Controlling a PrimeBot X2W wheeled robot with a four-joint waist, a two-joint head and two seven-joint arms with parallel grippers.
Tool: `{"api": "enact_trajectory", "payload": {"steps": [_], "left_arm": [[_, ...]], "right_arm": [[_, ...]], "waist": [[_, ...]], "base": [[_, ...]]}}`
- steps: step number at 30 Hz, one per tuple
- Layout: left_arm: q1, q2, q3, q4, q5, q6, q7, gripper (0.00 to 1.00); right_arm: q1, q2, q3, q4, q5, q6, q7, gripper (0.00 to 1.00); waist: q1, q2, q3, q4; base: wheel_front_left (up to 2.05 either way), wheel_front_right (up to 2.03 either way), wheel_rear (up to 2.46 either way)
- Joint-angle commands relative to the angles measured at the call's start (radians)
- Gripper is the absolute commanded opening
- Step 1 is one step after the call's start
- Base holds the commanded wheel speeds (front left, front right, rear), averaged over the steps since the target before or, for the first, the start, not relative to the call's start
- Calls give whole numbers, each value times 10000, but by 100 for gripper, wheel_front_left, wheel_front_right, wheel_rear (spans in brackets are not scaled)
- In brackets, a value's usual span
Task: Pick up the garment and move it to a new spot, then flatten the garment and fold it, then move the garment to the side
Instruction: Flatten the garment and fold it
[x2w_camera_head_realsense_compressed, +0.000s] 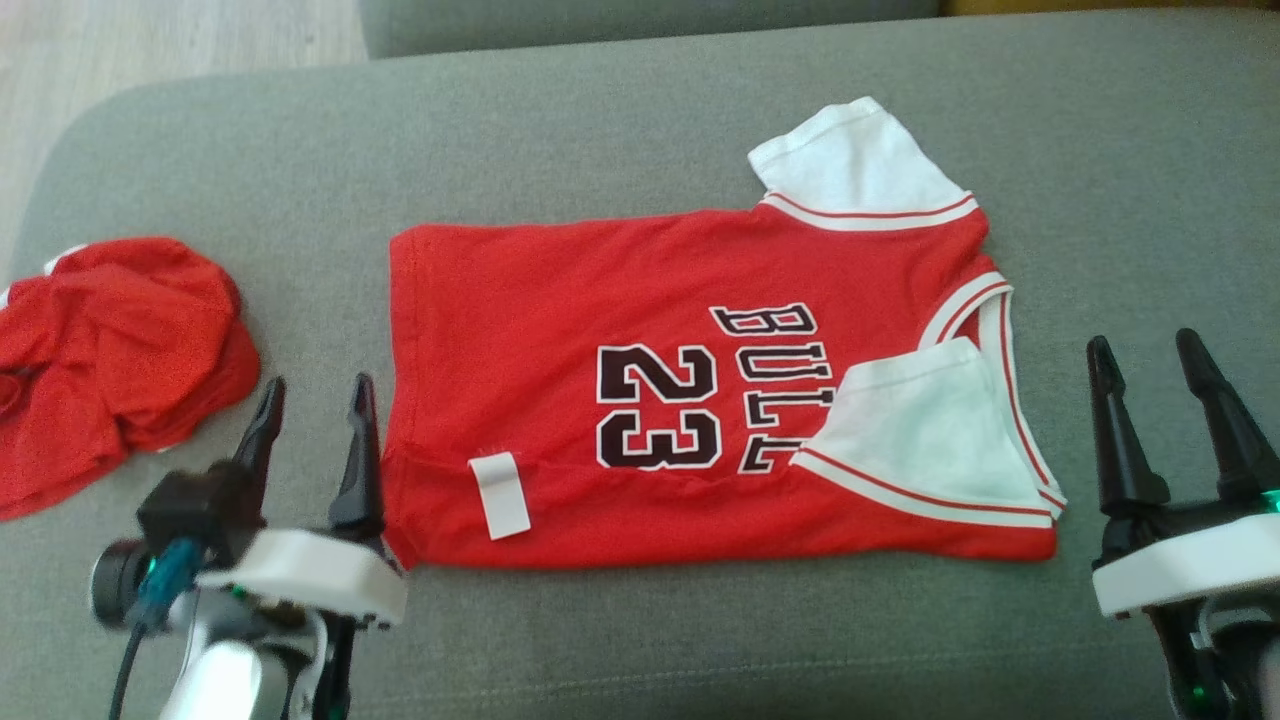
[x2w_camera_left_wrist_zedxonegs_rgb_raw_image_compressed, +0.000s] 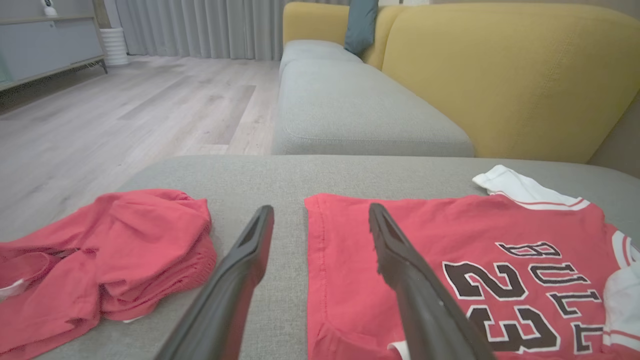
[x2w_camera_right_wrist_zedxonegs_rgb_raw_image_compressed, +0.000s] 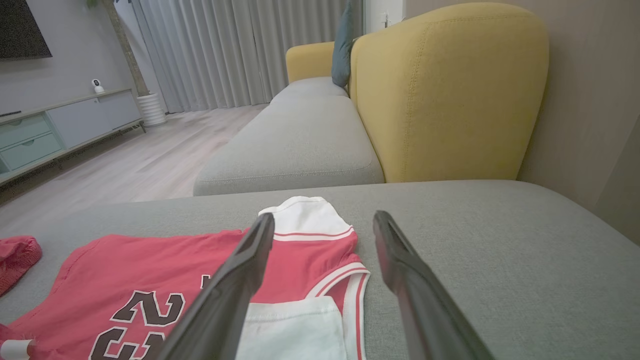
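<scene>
Head view: garment (x2w_camera_head_realsense_compressed: 620, 300) flat on the grey cushion (x2w_camera_head_realsense_compressed: 640, 130), near edge folded over; my left fingers (x2w_camera_head_realsense_compressed: 358, 450) and right fingers (x2w_camera_head_realsense_compressed: 1120, 440) stand open, empty, beside its ends, so I should grip both corners level.

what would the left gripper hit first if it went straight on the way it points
Likely the jersey, at its hem: the left gripper has one finger over it, the other over bare cushion by the shorts. Height is unclear.

Soft, even daylight — slight blur
</scene>
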Motion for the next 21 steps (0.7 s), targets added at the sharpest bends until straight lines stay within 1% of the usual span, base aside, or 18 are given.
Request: {"api": "enact_trajectory", "payload": {"steps": [1,3,6,11,13,16,21], "left_arm": [[-795,62,292,-179,-46,-109,70,100],[-1299,19,199,220,-131,-324,127,100],[-2391,-72,63,1062,-376,-785,377,100],[-4634,-336,-35,3275,-845,-1439,1105,100],[-5523,-385,27,4314,-993,-1629,1299,100],[-6660,-307,169,5854,-1183,-1867,1595,100],[-7914,-82,400,7875,-1468,-2183,1930,100]], "right_arm": [[-388,-144,155,-355,28,37,-9,100],[-427,-105,119,-352,65,37,5,100],[-606,-83,208,-369,117,37,16,100],[-884,-60,292,-393,183,37,-29,100],[-1023,-60,366,-334,231,37,-57,100],[-1274,-66,521,-236,294,37,-160,100],[-1487,-27,702,12,415,37,-339,100]], "waist": [[0,-1,130,40],[0,-1,355,39],[0,-1,788,-69],[0,-1,1645,-257],[0,-1,1956,-375],[0,-1,2341,-591],[0,-1,2702,-830]], "base": [[0,0,0],[0,0,0],[0,0,0],[0,0,0],[0,0,0],[0,0,0],[0,0,0]]}}
